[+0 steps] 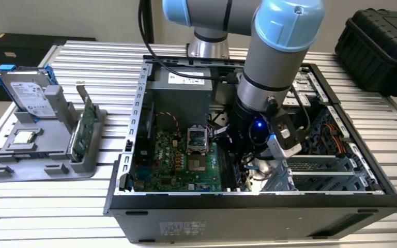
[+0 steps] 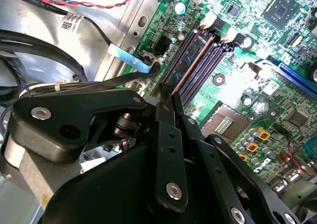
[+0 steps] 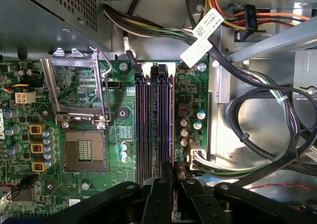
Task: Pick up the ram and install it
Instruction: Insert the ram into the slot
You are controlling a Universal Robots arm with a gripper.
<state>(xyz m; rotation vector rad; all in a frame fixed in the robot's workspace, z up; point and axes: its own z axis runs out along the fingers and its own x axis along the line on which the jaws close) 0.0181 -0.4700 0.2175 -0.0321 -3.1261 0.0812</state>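
Observation:
The ram (image 2: 189, 61) is a thin dark stick with a copper-coloured edge. It stands on edge in line with the outermost of the dark memory slots (image 3: 153, 125) on the green motherboard (image 3: 124, 115). In the first wrist view the ram (image 3: 171, 135) is seen edge-on from above. My gripper (image 2: 171, 99) is shut on the near end of the stick, one black finger on each face. In the exterior view the gripper (image 1: 242, 164) reaches down inside the open computer case (image 1: 254, 194). How deep the stick sits in the slot is hidden.
An open processor socket (image 3: 81, 147) lies beside the slots. Bundled cables (image 3: 247, 125) crowd the case wall close to the gripper. Outside the case, a grey fixture (image 1: 40, 150) holds a hard drive (image 1: 26, 93) and a green card (image 1: 87, 129).

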